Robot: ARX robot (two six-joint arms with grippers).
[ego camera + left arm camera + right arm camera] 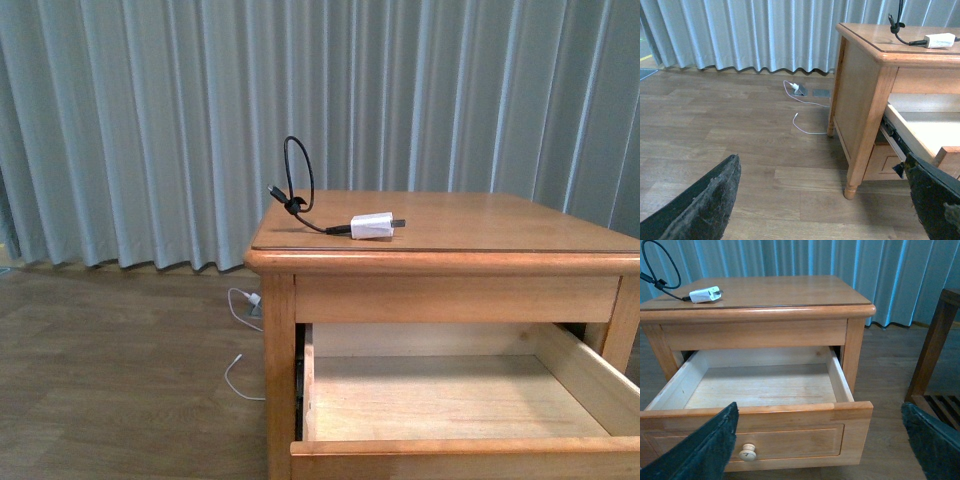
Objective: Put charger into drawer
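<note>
Charger lying on the table top, drawer pulled open beneath it.

In the front view the white plug lies on its side just right of the frame's centre, near the front edge of the wooden bedside table, with its prongs pointing right. Its black cable stands up in a loop to the upper left of it. The drawer fills the lower right of the frame, showing its pale wood floor; its round knob shows in the right wrist view. The left gripper hangs spread wide over the floor beside the table, holding nothing. The right gripper is equally wide and unladen, facing the drawer front. A thin white cable lies on the floor at centre left, below the grey curtain.
</note>
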